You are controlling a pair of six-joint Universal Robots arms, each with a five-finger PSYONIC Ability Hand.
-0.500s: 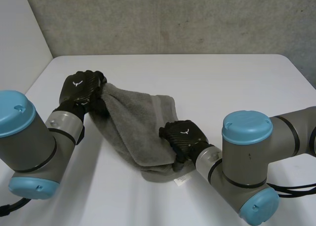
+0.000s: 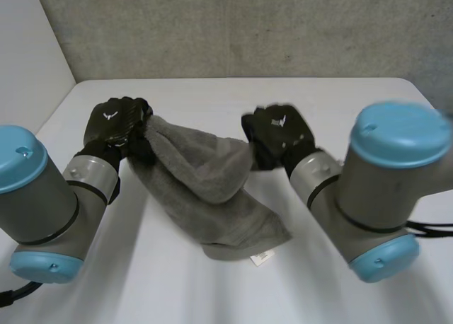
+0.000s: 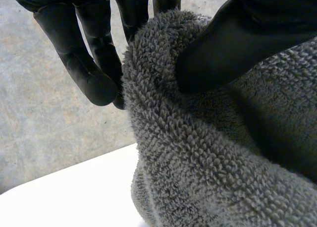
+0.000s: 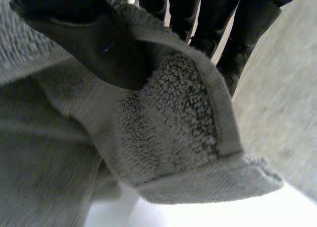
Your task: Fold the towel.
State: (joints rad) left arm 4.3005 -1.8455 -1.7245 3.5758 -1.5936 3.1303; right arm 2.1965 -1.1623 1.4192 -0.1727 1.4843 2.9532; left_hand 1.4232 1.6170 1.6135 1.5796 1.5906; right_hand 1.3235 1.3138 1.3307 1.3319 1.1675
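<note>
You have one white bench (image 2: 340, 97), two arms and one towel to deal with. The left arm (image 2: 42, 197) and the right arm (image 2: 375, 189) both reach forward, and the grey towel (image 2: 205, 189) is slung between them near the middle of the bench.

Its top edge runs from one hand across to the other, sagging a little in between. The rest drapes back toward the robot, and the bunched lower end rests on the bench. So the long axis runs from the held edge down to that resting end, which lies closer to the robot than either hand and somewhat nearer the right arm.

The left hand (image 2: 113, 122) pinches its end of the top edge. In its wrist view the thumb (image 3: 233, 43) presses the pile against the fingers (image 3: 94, 63). The right hand (image 2: 279, 129) pinches a hemmed corner at the other end, thumb on one face and fingers behind the cloth.

One small white label (image 2: 260, 257) sticks out at the resting end.

I'd judge that the fold depends on carrying the held edge over toward that resting end, with both hands kept level so that the edge stays straight.
</note>
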